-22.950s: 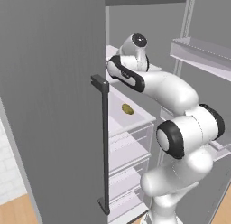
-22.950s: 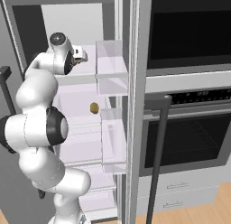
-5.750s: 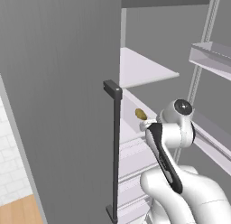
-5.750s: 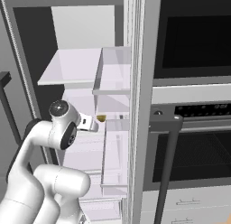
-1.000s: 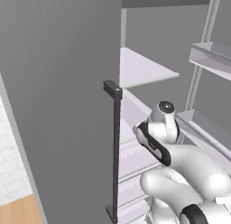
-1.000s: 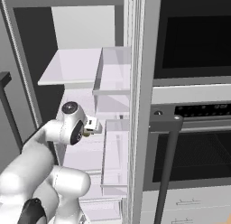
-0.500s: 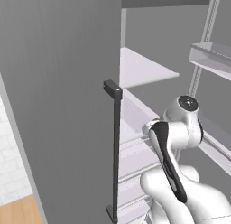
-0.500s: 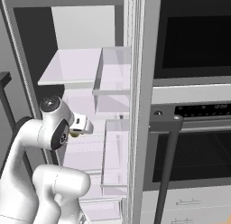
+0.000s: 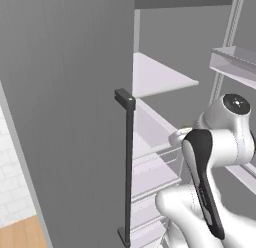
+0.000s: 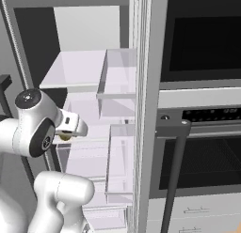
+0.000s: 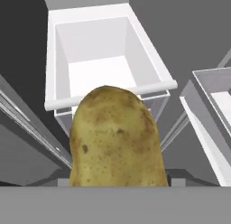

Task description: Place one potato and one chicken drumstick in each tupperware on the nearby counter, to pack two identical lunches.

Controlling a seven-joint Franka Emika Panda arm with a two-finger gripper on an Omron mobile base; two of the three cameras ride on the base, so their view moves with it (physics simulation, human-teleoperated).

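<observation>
Potato [image 11: 116,139] sits right up against the hand camera, its lower end hidden where the fingers would rise, so it lies between them and appears to be grasped; the fingertips themselves are covered, so the clench is judged from the potato hanging there above an open white fridge drawer [image 11: 108,69]. In the right base view a sliver of yellow-brown potato [image 10: 65,137] peeks out under the gripper [image 10: 70,133], in front of the fridge shelves [image 10: 80,70].

Half a second ago the wrist stood slightly lower and closer to the shelves in the right base view; now it has drawn back and up a little toward the arm's body. A second ago it reached further in.

Its long axis runs along the line of the fingers, the rounded free end pointing away from the hand toward the drawer.
</observation>
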